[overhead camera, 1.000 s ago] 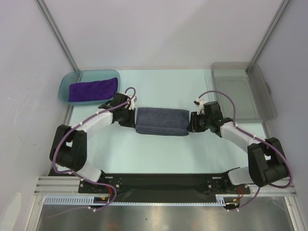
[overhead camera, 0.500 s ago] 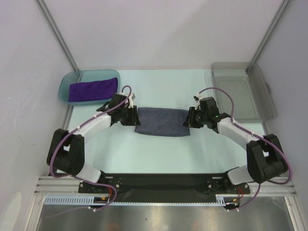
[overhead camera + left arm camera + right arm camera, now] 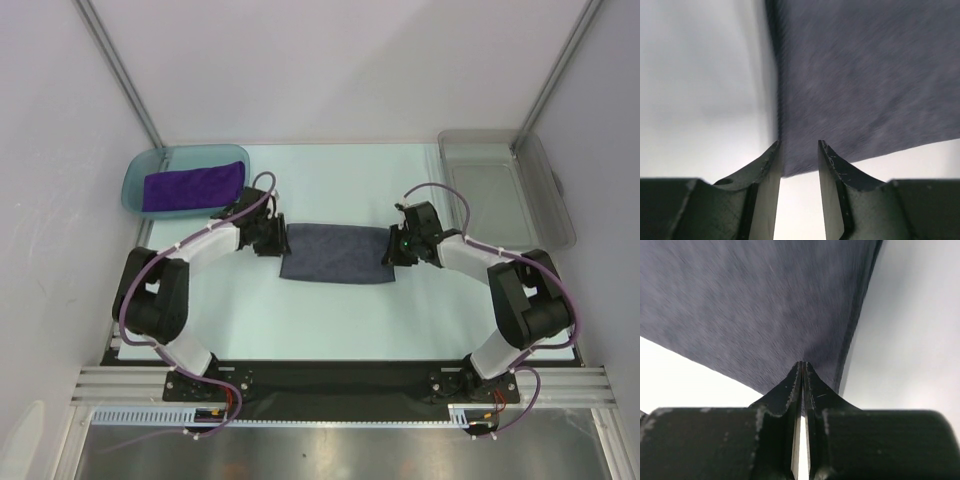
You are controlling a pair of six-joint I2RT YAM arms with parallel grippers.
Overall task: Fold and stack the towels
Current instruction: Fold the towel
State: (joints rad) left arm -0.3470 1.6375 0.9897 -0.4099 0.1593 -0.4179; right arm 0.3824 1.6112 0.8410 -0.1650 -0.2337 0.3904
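**Grey towel flanked at both ends**

The grey towel is seen lying flat mid-table, well apart from the purple towel laid in the tray at far left. The left gripper is held part open astride the near left corner. The right gripper is closed tight at the near right corner, though caught cloth cannot be confirmed. Soft, light, limp fabric is expected, so both corners are best pinched together.

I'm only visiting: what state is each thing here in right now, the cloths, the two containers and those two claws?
grey towel: lying flat on the table between the arms.
purple towel: lying flat in the tray.
teal tray: holding the purple towel.
clear bin: upright, no cloth visible inside.
left gripper: open, at the grey towel's corner.
right gripper: shut at the grey towel's edge; pinch unclear.
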